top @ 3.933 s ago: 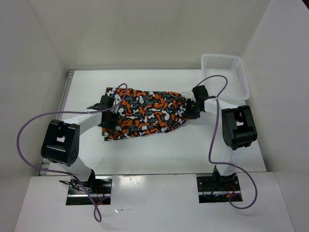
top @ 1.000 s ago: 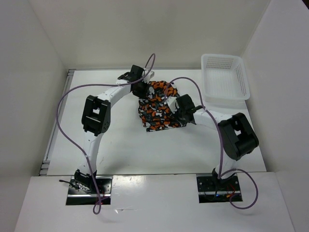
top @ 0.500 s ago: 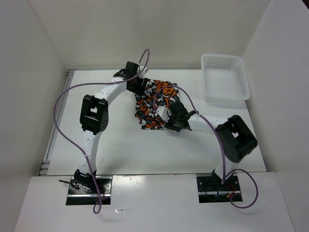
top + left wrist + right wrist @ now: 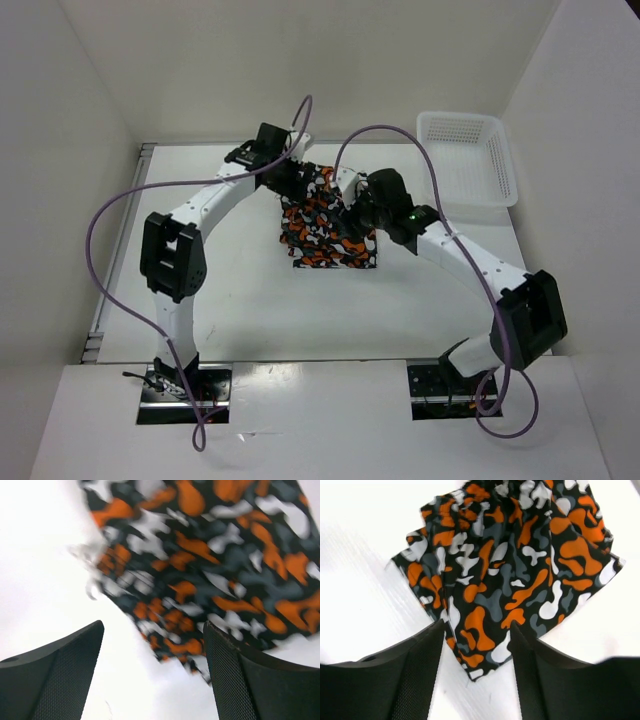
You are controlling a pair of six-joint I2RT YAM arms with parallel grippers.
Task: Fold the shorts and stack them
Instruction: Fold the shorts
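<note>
The shorts (image 4: 325,225), black with orange, grey and white camouflage, lie folded into a compact rectangle on the white table near its middle. They also show in the left wrist view (image 4: 210,565) and the right wrist view (image 4: 510,575). My left gripper (image 4: 292,178) is open and empty, hovering at the fold's far left corner. My right gripper (image 4: 358,208) is open and empty well above the fold's right part.
A white mesh basket (image 4: 465,160) stands at the back right of the table. White walls enclose the table (image 4: 250,310) on the left, back and right. Purple cables loop off both arms.
The shorts went from spread wide to a folded rectangle. In the last second both grippers let go; the right arm swung from the fold's near right edge to above it.
</note>
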